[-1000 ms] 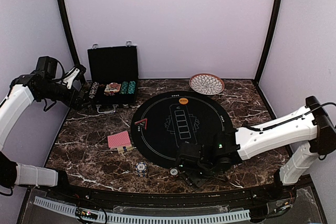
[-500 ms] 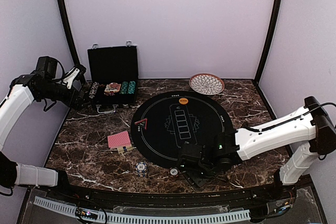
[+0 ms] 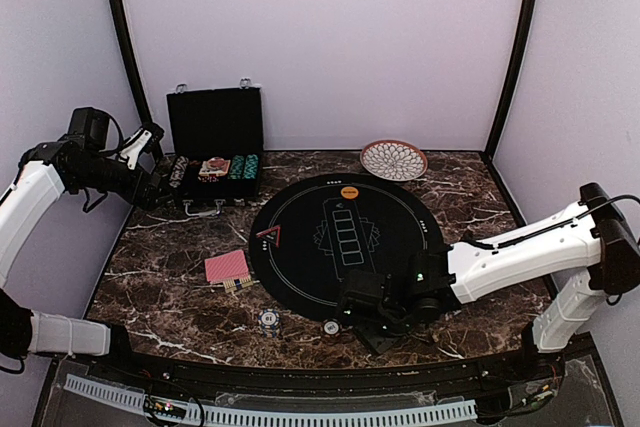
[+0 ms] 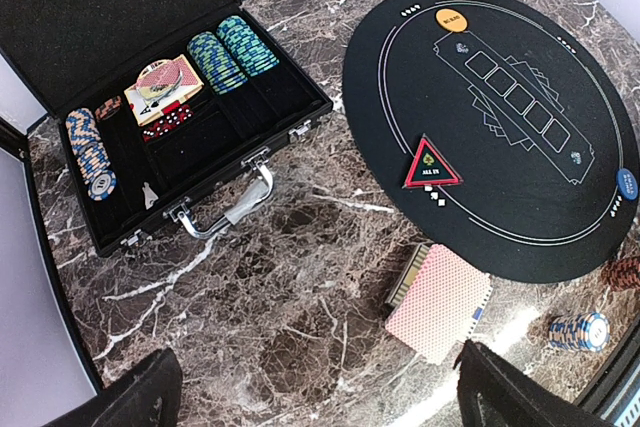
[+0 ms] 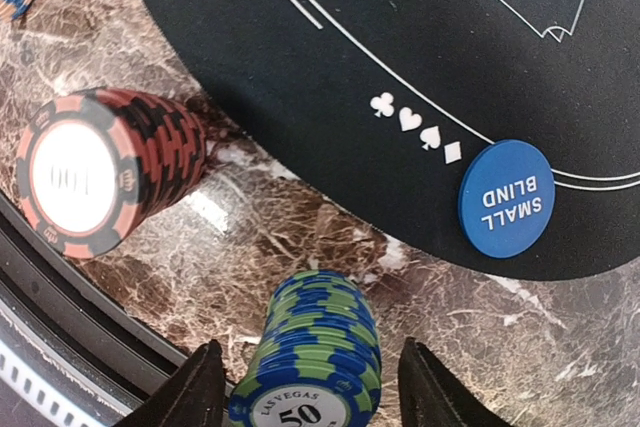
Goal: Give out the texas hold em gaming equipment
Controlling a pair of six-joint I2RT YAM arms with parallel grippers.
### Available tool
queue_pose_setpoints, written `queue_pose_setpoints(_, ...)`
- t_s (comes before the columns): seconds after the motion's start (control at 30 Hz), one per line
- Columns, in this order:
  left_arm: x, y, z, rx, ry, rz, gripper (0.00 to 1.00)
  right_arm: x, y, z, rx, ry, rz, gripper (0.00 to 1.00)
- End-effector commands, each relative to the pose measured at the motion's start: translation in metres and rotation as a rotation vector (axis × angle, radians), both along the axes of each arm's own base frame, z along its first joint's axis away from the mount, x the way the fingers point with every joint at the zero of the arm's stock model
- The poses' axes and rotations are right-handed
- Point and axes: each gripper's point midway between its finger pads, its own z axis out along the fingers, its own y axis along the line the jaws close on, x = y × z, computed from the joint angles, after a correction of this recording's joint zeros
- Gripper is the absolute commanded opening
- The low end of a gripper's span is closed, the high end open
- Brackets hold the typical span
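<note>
At the near edge of the worktop [image 5: 300,237], the right gripper [image 5: 311,347] held its jaws apart on either side of a blue-green chip stack [image 5: 318,327], seemingly not touching it. A red chip stack [image 5: 110,172] stood nearby, just off the black mat [image 5: 330,37]. The left gripper [image 4: 320,397], jaws wide apart and empty, hung near the far left corner by the black case [image 4: 60,7].

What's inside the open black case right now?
Inside the black hinged case: a row of blue-and-orange striped chips, two rows of green-and-blue chips, a card deck topped by a round disc. Several slots look bare; anything beneath the deck is covered.
</note>
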Motion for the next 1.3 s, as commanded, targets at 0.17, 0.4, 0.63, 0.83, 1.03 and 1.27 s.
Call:
queue_pose_setpoints(0.17, -0.003, 0.0, 0.019, -0.009, -0.044, 0.003, 0.99, 0.005, -0.002, -0.003, 0.0, -0.009, -0.01, 0.56)
queue_pose_setpoints(0.4, -0.005, 0.0, 0.022, -0.009, -0.05, 0.0, 0.99, 0.005, -0.003, -0.004, -0.001, -0.012, -0.011, 0.48)
queue_pose_setpoints(0.63, -0.005, 0.0, 0.022, -0.008, -0.048, -0.001, 0.99, 0.008, 0.0, 0.005, 0.009, -0.023, -0.013, 0.28)
queue_pose_setpoints(0.83, -0.004, 0.0, 0.022, -0.009, -0.051, 0.0, 0.99, 0.01, 0.002, 0.017, 0.018, -0.036, -0.012, 0.14)
queue_pose_setpoints(1.03, -0.004, 0.001, 0.022, -0.004, -0.052, 0.002, 0.99, 0.012, 0.002, 0.023, 0.013, -0.047, -0.014, 0.05)
queue_pose_setpoints(1.27, -0.004, 0.001, 0.022, -0.004, -0.05, 0.001, 0.99, 0.024, 0.009, 0.05, 0.051, -0.067, -0.032, 0.0)
